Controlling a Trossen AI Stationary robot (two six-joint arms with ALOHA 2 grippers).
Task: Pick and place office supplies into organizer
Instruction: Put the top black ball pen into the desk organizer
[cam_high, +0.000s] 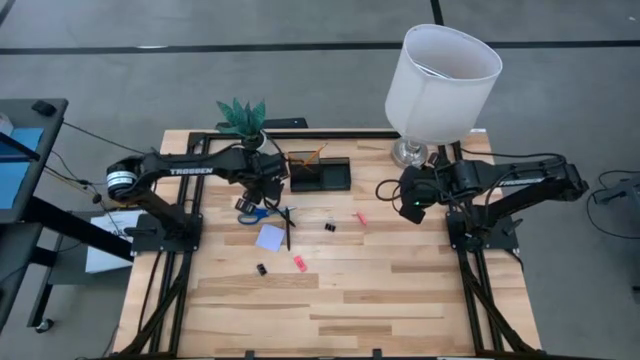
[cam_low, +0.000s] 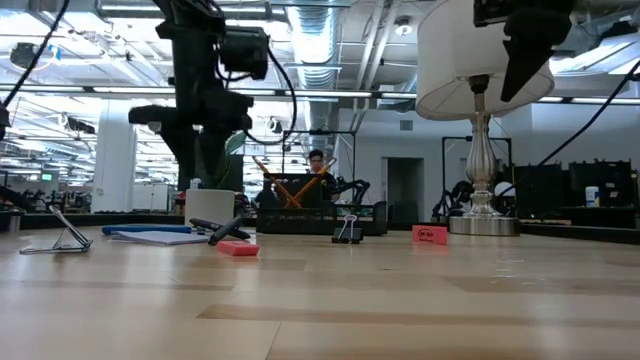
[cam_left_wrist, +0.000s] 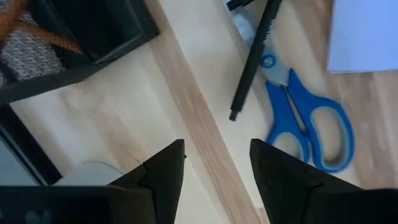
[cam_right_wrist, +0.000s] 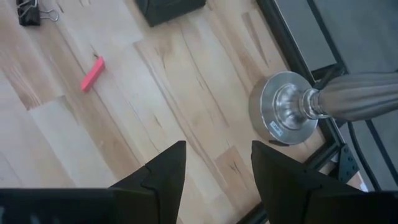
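My empty, parted left hand hovers above the blue-handled scissors and slim black pen, lying crossed on the wooden table beside the black mesh organizer. My right hand, likewise parted and empty, hangs near the lamp base.

left arm reached in from the left of the high view toward upper centre, elbow bent, left gripper pointed down over the table. in its wrist view the two dark fingers stood apart with a clear gap, nothing between them. right arm came in from the right of the high view, folded back on itself, right gripper at centre right, angled down. its fingers were also spread, empty.
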